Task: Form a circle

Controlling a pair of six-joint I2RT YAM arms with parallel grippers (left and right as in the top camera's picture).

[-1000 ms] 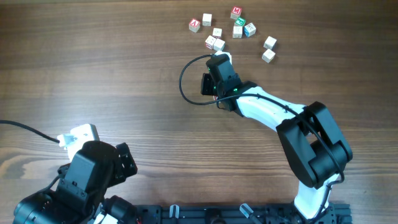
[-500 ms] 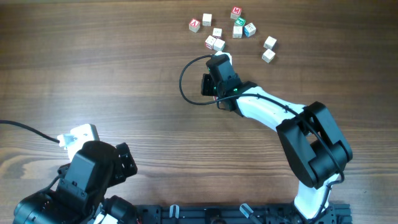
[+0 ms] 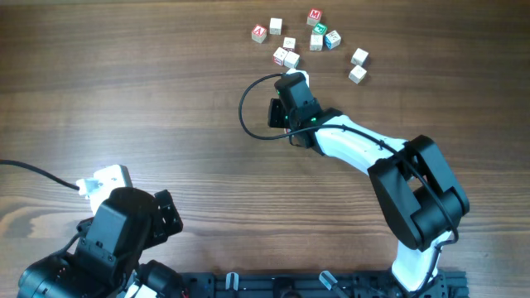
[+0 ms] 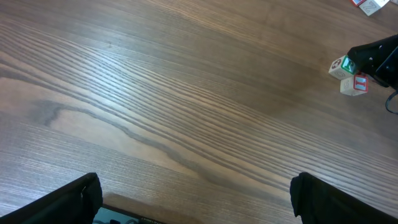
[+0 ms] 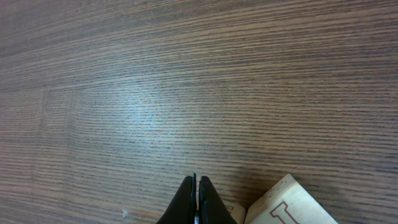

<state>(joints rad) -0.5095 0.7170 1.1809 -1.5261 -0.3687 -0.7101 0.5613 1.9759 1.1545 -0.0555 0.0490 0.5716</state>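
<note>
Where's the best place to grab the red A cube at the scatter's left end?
Pinch the red A cube across two opposite side faces, coming straight down from above. It sits flat, letter up, apart from its neighbours, so fingers should fit on both sides.

The circle (image 3: 286, 57) is a small clump of pale letter cubes.

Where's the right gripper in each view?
Overhead: right gripper upper centre, shut, just below the cube scatter.
Left wrist: the gripper is the black tip at the right edge, upper part.
Right wrist: the gripper at bottom centre, shut.
Shared landmark: the red-lettered cube right beside the tip.
</note>
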